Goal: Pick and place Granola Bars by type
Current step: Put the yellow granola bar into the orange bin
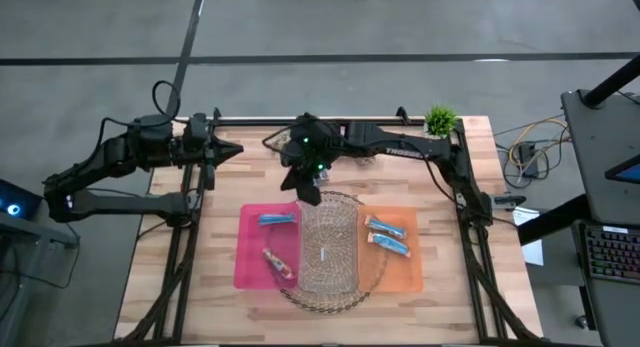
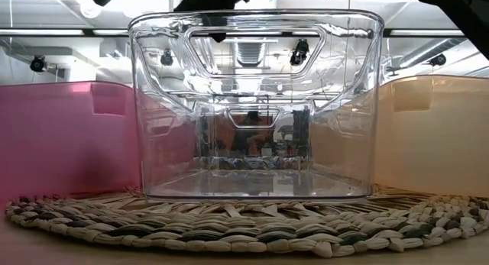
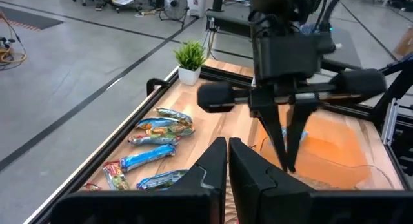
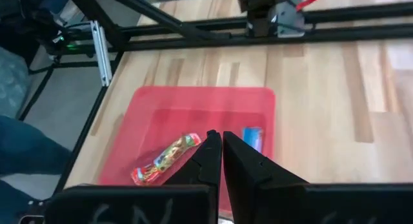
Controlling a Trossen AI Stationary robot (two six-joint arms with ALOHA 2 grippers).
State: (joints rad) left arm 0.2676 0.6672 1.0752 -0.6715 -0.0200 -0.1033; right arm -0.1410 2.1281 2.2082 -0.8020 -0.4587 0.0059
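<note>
My left pincer (image 1: 237, 153) waits at the far left of the table (image 1: 460, 287), near its back edge, fingers pressed together and holding nothing.

Pink bin (image 1: 250, 262), left of centre: one blue granola bar (image 1: 279, 219) toward its back, one brown-and-red bar (image 1: 279, 264) toward its front. The right wrist view shows the same two lying apart on the bin floor.

Centre: clear bin (image 1: 330, 252) on a round woven mat (image 1: 375, 277). One small pale item lies in it (too small for me to name). Through its walls the low view shows loose bars on the table behind it.

My right pincer (image 1: 309, 195) hangs over the back left corner of the clear bin, close to the pink bin's back right corner. Fingers closed tight, nothing between them (the left wrist view shows them meeting at the tips, bare).

Orange bin (image 1: 405, 272), right of centre: two blue bars (image 1: 387, 236) side by side toward its back.

Small green potted plant (image 1: 440, 120) at the table's back right corner.

The left wrist view also shows several more bars (image 3: 155, 146), blue and brown, lying loose on the wood near a table edge.
</note>
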